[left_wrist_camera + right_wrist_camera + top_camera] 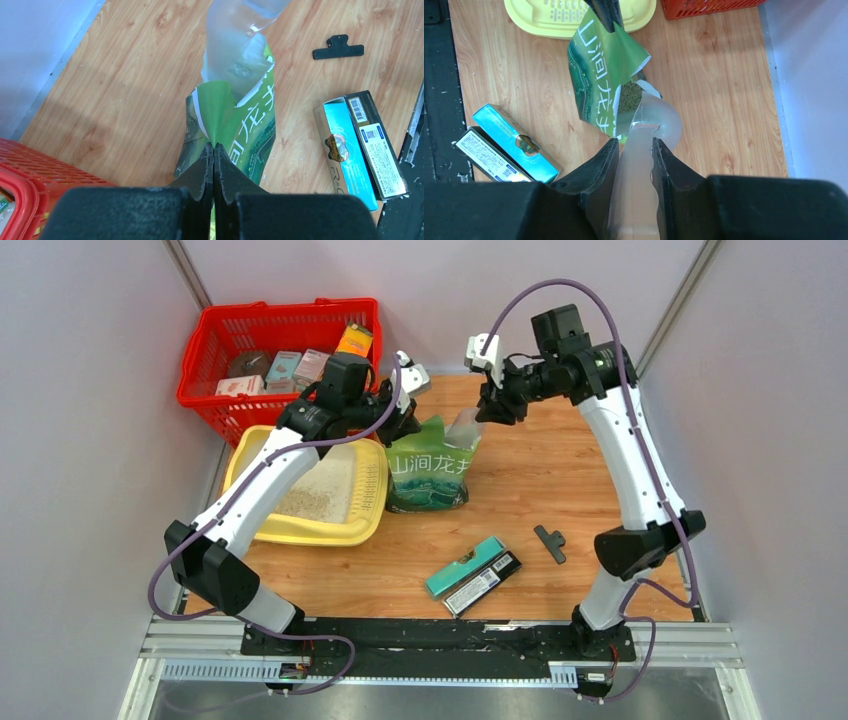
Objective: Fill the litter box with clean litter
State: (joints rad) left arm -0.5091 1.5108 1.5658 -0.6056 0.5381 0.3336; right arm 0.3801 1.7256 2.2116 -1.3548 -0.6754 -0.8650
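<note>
Looking down from above, you have the wooden counter (560,480) carrying everything, with the red mesh basket (205,360) at its far-left corner holding several small packages. Just in front of the basket sits the litter box (300,532), the pale-yellow tray on the left side of the counter. Your left arm crosses over it. A patch of clean litter (320,495) lies on the tray's floor, partly hidden by that arm, and part of the floor around it is bare.

Immediately to the right of the tray stands the green bag (430,475) with white characters, upright and open at the top. Your left end effector (213,150) is pressed together on a flap of the bag's top edge, pinching it.

Nearer the arm bases, well apart from the bag, a teal box (463,565) and a black box (485,583) lie side by side, touching along their length.

A translucent scoop (659,117) sits at the bag's mouth, its bowl against the open top. Your right end effector (635,145) is clamped on the scoop's handle, one finger on each side. Whether the bowl holds any granules you cannot tell from these views.

A small black clip (550,542) lies flat on the counter to the right of the boxes, untouched.
</note>
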